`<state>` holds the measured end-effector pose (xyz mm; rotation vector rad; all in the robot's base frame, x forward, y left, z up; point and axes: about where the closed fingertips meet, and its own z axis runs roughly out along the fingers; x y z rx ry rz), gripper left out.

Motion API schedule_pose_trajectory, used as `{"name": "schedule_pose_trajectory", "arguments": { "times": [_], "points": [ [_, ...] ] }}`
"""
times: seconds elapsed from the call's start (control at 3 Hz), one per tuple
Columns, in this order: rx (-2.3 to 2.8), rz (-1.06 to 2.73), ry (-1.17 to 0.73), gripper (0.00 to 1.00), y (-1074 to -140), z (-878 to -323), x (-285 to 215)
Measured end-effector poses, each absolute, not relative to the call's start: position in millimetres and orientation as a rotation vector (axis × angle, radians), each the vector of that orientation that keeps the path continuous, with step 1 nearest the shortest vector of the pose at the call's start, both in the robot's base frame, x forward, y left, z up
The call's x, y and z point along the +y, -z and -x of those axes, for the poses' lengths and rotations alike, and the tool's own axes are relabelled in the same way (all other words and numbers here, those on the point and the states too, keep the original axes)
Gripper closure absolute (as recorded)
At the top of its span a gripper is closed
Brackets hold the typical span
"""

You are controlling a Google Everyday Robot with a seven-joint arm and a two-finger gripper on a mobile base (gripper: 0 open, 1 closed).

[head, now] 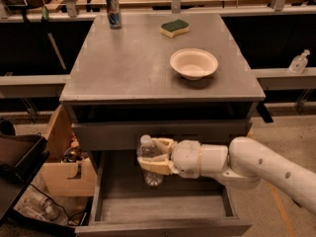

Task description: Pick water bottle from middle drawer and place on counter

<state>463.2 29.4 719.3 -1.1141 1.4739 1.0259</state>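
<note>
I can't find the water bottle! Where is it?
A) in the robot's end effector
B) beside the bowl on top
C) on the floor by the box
A: the end effector grips the water bottle upright above the open drawer.

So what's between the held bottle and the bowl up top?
The gripper holds the water bottle over the middle drawer. In the camera view, only a shut drawer front, a dark gap and bare counter separate it from the bowl.
</note>
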Motion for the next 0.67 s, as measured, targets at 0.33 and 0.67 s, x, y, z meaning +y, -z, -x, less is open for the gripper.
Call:
{"name": "schedule_pose_trajectory", "arguments": {
  "times": [0.33, 0.67],
  "points": [
    [1.498, 1.057, -0.981, 1.0, -787.5, -476.9, 7.5],
    [1.501, 0.986, -0.943, 1.0, -839.8, -489.4, -13.5]
  ]
}}
